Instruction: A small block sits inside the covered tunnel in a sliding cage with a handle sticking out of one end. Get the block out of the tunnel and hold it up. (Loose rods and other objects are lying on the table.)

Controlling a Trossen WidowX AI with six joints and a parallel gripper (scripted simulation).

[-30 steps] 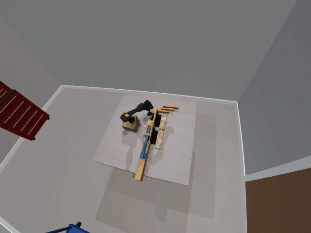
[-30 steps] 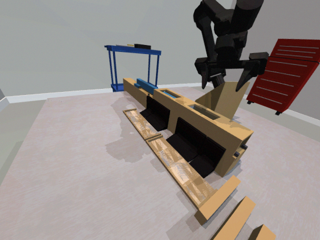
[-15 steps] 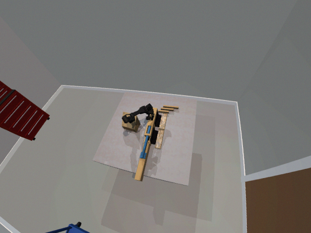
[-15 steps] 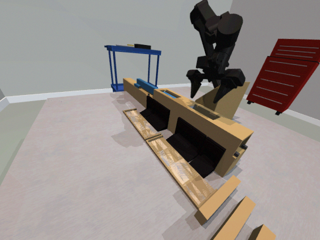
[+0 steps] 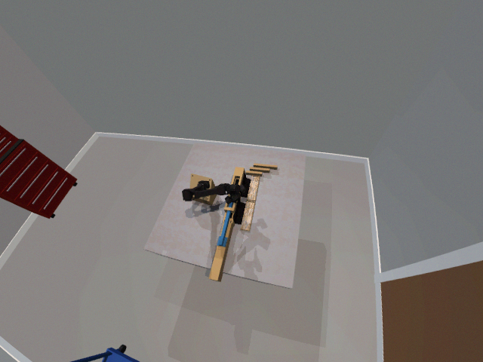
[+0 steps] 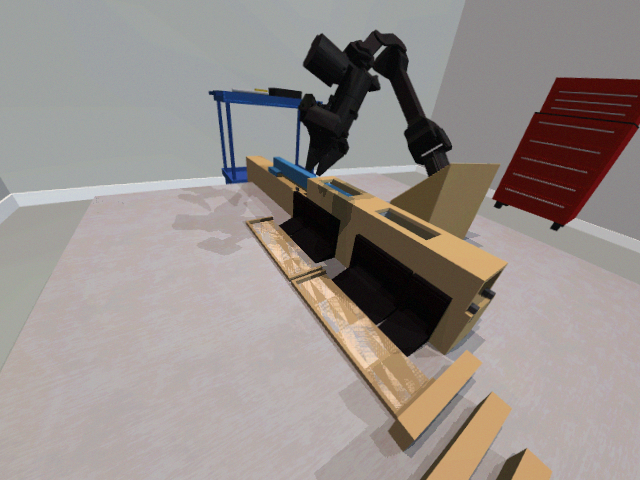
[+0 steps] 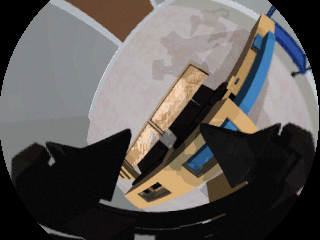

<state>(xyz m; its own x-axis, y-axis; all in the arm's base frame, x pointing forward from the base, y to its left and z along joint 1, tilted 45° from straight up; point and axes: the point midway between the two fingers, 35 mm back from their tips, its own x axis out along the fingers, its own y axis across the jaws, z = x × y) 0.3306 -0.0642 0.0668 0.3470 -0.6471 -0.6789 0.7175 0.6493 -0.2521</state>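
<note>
The tan covered tunnel has two openings in its top. A long blue bar, the cage's handle, sticks out of the far end in the exterior view and lies along a tan rail. Blue also shows inside the top opening nearer the handle; the other opening looks dark. The block cannot be made out. My gripper is open and empty, tilted above the tunnel near the handle end. In the exterior view its fingertips overlap the handle; contact cannot be told.
Black recesses line the tunnel's side. Two shallow, tan-rimmed panels lie beside them. Several loose tan rods lie past the near end. An upright tan board stands near the arm's base, behind the tunnel in the exterior view.
</note>
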